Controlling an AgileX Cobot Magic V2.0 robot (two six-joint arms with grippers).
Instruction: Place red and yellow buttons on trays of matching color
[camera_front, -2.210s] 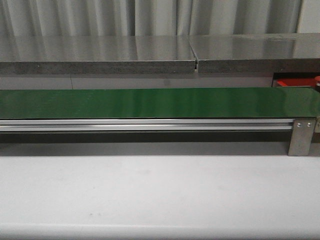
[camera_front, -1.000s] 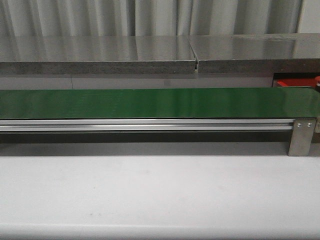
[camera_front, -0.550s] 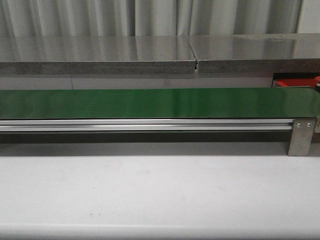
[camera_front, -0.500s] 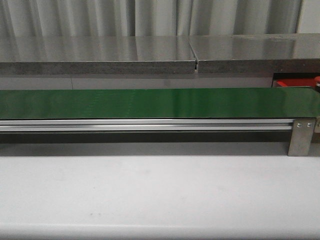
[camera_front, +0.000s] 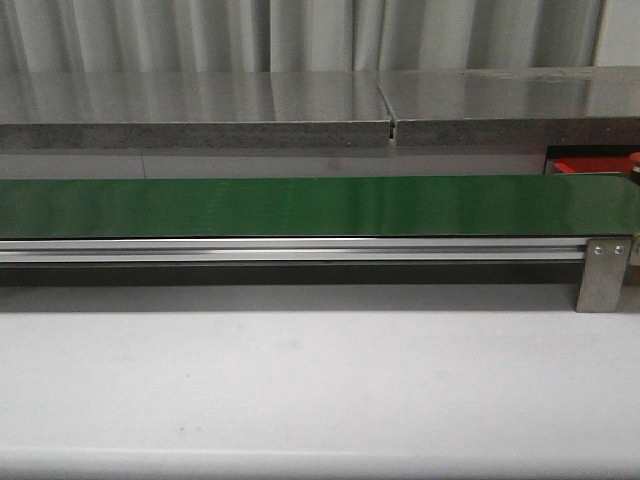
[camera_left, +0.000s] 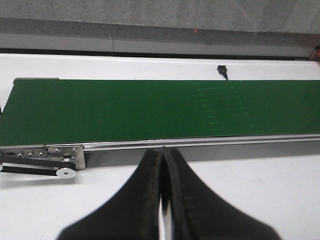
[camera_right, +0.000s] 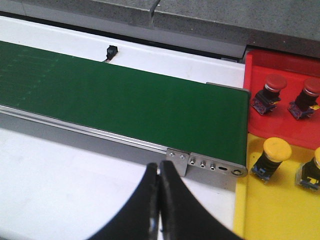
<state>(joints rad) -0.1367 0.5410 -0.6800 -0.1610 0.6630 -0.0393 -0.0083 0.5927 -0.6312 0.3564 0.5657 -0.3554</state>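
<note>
Belt (camera_front: 300, 205) bare; both grippers, left (camera_left: 162, 165) and right (camera_right: 159, 180), closed, empty. We wait; trays (camera_right: 280, 100) at right gripper's two o'clock.

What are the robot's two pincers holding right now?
Nothing. The left pincer and right pincer are both shut with nothing in them, hovering near the long green conveyor belt.

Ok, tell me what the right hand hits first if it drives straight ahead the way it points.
Probably the conveyor's near side rail and green belt; the shut right hand points at them across bare white table, though its height is unclear.
</note>
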